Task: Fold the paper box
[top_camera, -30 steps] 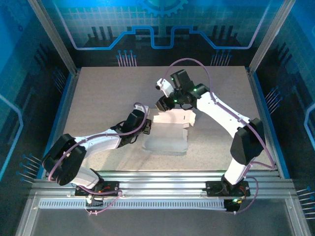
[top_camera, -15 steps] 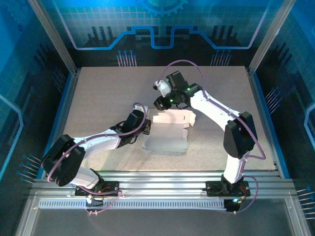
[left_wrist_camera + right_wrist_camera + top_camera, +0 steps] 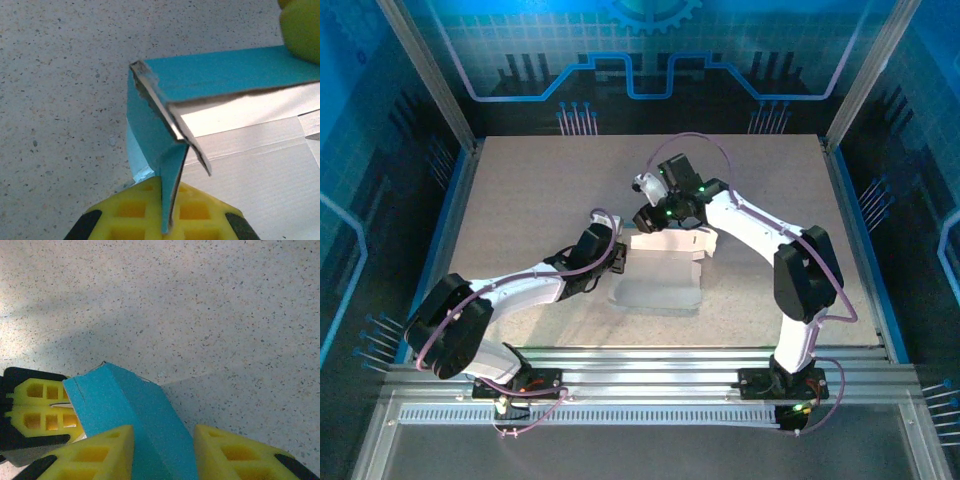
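- Speckled grey worktop (image 3: 520,200) inside a blue-lit enclosure (image 3: 640,60).
- Light blue thin-cardboard paper box (image 3: 658,280), pale whitish inside, lies part-folded around the worktop's centre. Its back wall is raised toward the far edge.
- Left gripper (image 3: 167,222) is at the box's left side, clamped tight on a blue side flap that sits edge-on between the yellow pads (image 3: 130,220).
- Right gripper (image 3: 162,440) is at the box's far side. Its yellow fingers (image 3: 100,450) stand apart, straddling a folded blue wall; cannot tell whether they pinch it or only touch.
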